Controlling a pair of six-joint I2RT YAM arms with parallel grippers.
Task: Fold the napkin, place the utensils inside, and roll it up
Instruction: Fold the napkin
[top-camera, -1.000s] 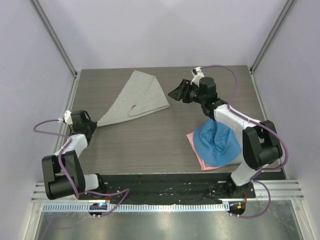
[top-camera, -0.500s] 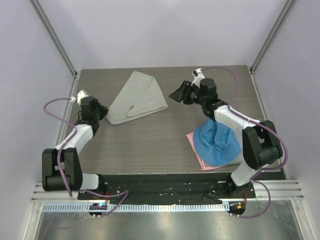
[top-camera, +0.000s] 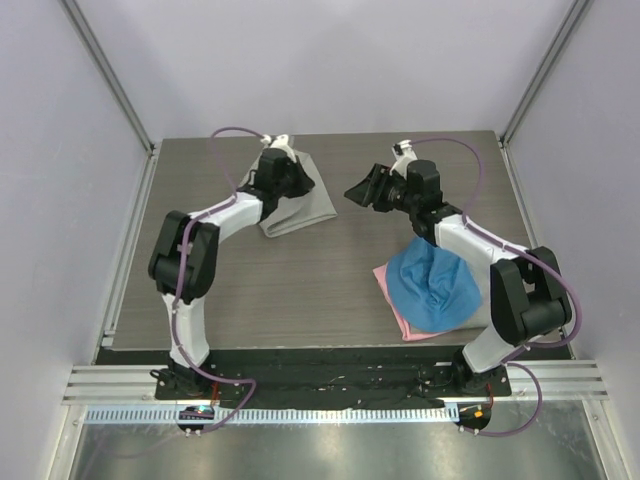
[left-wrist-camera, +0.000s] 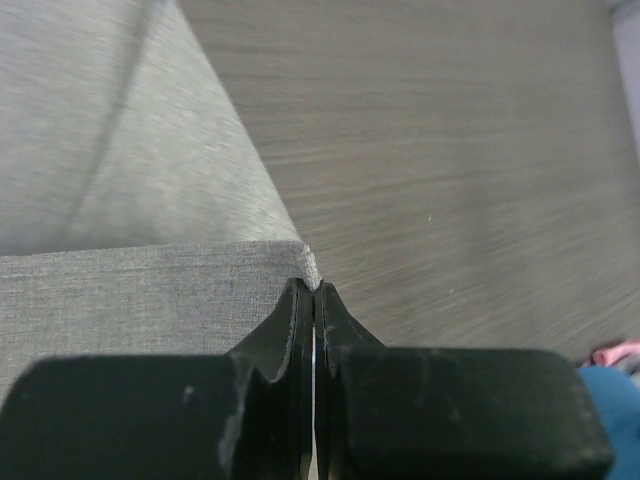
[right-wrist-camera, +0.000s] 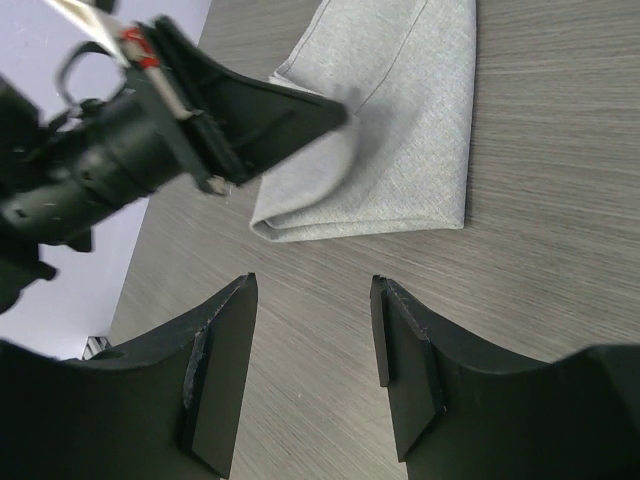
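1. Where the left arm reaches across to the far middle of the table (top-camera: 300, 290), the left gripper (top-camera: 291, 180) sits over the napkin (top-camera: 312, 206).
2. Left wrist view: the jaws are pressed together. One corner of the grey fabric's upper layer is pinched at their tips, and a thin pale sliver of cloth shows between them.
3. Napkin: folded into more than one layer, lying on the wood toward the far edge, a little left of centre. The lower layer spreads out beyond the pinched corner. Around the left gripper's tip the fabric looks slightly lifted and blurred in the right wrist view.
4. Right gripper (right-wrist-camera: 312, 285): jaws apart with nothing between them. It is over bare table just beside the napkin's right-hand edge, pointing toward the cloth and not touching it.
5. Blue cloth (top-camera: 435, 285): bunched on top of a pink cloth (top-camera: 392, 300), near right of the table under the right arm, well apart from the napkin.
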